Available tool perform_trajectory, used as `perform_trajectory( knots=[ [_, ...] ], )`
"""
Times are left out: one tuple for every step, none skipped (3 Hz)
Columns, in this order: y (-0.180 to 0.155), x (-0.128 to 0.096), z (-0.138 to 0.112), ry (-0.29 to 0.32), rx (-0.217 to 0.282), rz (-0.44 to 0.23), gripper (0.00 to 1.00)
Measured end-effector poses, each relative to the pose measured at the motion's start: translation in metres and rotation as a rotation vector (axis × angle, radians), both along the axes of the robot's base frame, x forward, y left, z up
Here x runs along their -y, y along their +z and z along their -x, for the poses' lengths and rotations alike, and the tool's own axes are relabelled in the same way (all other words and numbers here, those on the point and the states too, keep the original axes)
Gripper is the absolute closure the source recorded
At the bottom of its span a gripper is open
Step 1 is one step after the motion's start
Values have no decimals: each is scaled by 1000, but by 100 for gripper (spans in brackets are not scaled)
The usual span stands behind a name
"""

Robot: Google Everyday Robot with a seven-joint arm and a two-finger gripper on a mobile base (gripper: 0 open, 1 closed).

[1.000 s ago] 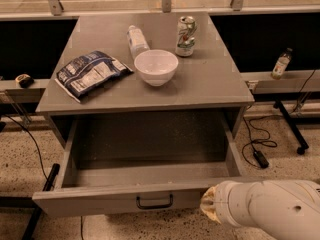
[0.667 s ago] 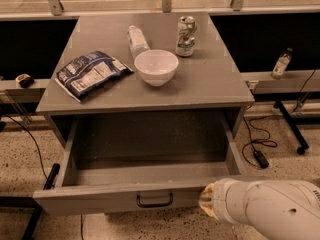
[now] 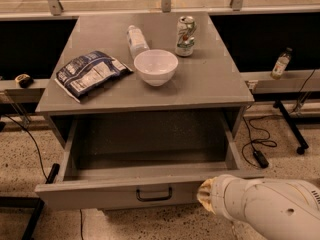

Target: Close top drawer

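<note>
The top drawer (image 3: 100, 196) is pulled far out of the grey cabinet, with its inside empty. Its flat grey front panel carries a small black bar handle (image 3: 154, 194) at the centre. My white arm comes in from the lower right. My gripper (image 3: 204, 197) is at the arm's end, against the right part of the drawer's front panel, to the right of the handle. The arm hides the drawer front's right end.
On the cabinet top (image 3: 210, 84) are a white bowl (image 3: 156, 66), a blue chip bag (image 3: 90, 74), a lying plastic bottle (image 3: 135, 39) and a standing can (image 3: 185, 35). A small bottle (image 3: 281, 64) stands on the shelf at right. Cables (image 3: 257, 144) lie on the floor.
The arm's end has edged slightly towards the cabinet with the drawer front. The drawer front has shifted slightly towards the cabinet.
</note>
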State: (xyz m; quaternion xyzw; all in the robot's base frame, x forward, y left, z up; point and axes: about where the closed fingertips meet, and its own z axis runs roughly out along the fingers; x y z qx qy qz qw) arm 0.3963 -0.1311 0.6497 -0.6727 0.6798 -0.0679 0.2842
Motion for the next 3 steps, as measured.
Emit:
perform_trajectory(
  knots=[
    [-1,-1,-11,-6,27,-12,100],
    [5,-3,-27,-21,80,-31,100],
    [1,-1,-35,-23,78,-28,100]
  ],
)
